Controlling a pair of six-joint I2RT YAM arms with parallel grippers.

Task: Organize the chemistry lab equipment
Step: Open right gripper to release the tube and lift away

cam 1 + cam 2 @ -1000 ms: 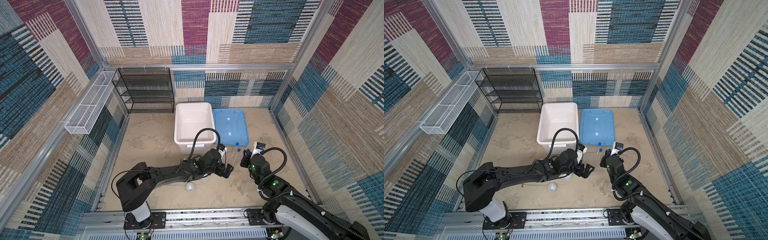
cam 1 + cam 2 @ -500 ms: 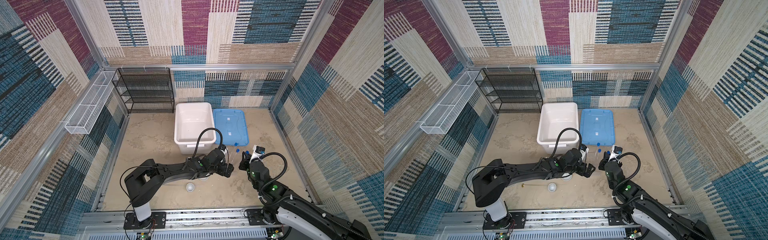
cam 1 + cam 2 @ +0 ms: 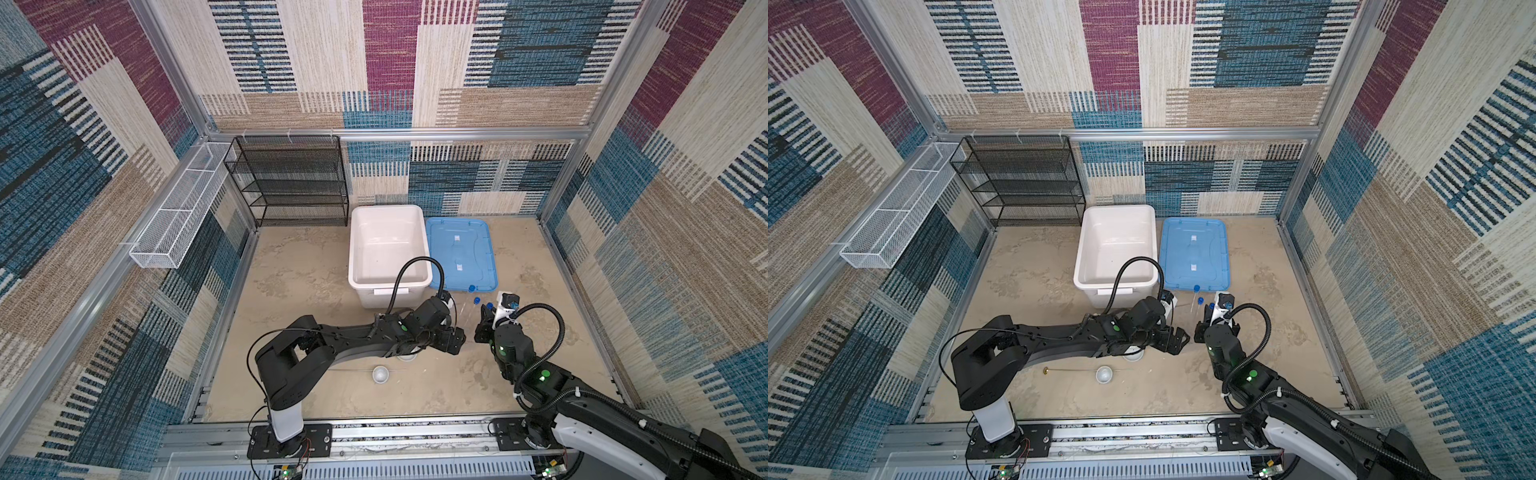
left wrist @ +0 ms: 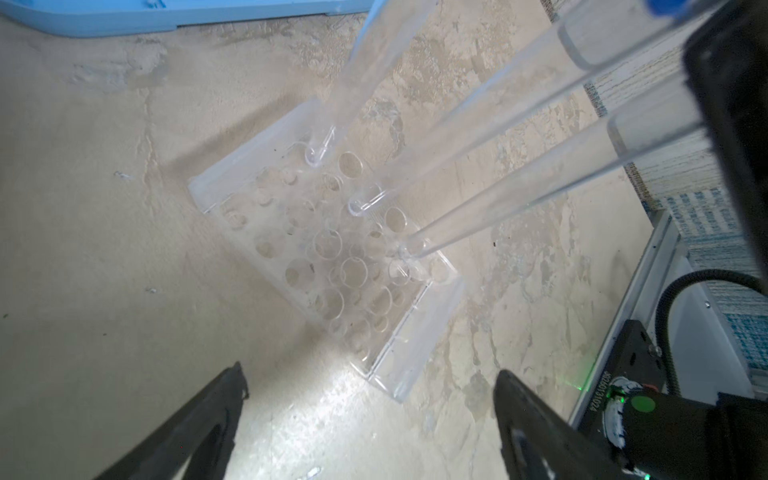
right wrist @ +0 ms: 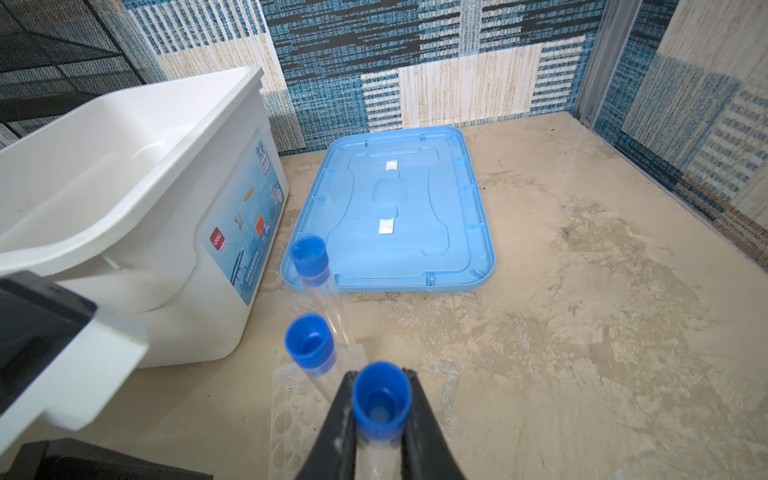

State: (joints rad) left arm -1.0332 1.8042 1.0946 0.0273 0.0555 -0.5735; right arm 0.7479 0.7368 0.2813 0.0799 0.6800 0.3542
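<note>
A clear plastic rack (image 4: 291, 232) lies on the sandy floor with three clear blue-capped tubes leaning in its holes. My right gripper (image 5: 380, 374) is shut on the nearest tube (image 5: 381, 399) just under its cap. The other two tubes (image 5: 309, 343) (image 5: 309, 253) stand free beside it. My left gripper (image 4: 370, 370) is open, hovering over the rack's near corner with nothing between its fingers. In both top views the grippers (image 3: 455, 338) (image 3: 482, 328) face each other in front of the bin. A small white bowl (image 3: 1104, 374) and a brass-tipped rod (image 3: 1071, 370) lie near the front; another bowl (image 3: 1133, 353) shows under the left arm.
The big white bin (image 3: 353, 249) stands just behind the left arm, its blue lid (image 3: 461, 253) flat on the floor beside it. A black mesh shelf (image 3: 291, 183) is against the back wall, and a white wire basket (image 3: 183, 216) hangs on the left wall.
The left arm's elbow swung toward the middle while its gripper stayed by the rack. The right gripper shifted slightly toward the front with its tube.
</note>
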